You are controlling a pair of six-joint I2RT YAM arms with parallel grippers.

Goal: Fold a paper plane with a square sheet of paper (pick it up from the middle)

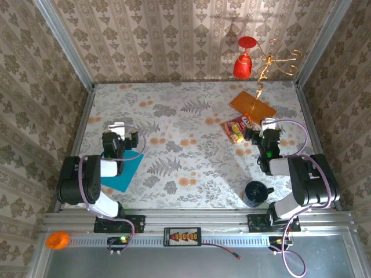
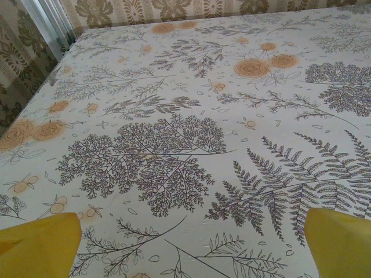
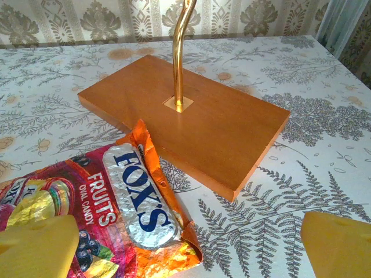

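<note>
Fingers [image 2: 37,246] of the left gripper [image 1: 117,126] stand wide apart with nothing between them, over bare patterned tablecloth [image 2: 174,145]. The square sheet of paper [image 1: 126,175] lies flat and unfolded nearer the arm bases, one edge tucked under the left arm, so I judge the folding not yet begun. To reach the sheet's middle, this gripper has to draw back, and the arm could scuff the paper on the way. Thin paper flat on soft cloth is also awkward: the tips may slide it, crumple it, or pinch up cloth with it.

Over on the right, the right gripper [image 3: 185,249] is spread just as wide and empty, well apart from the sheet. Just ahead of it lie a Fox's candy packet [image 3: 116,208] and the wooden stand base [image 3: 191,121], whose gold stem [image 3: 181,52] carries a hanging red cup [image 1: 244,61]. A careless swing could shove the packet or rock the stand. A dark mug [image 1: 257,193] sits close by the right arm, within reach of its elbow.
</note>
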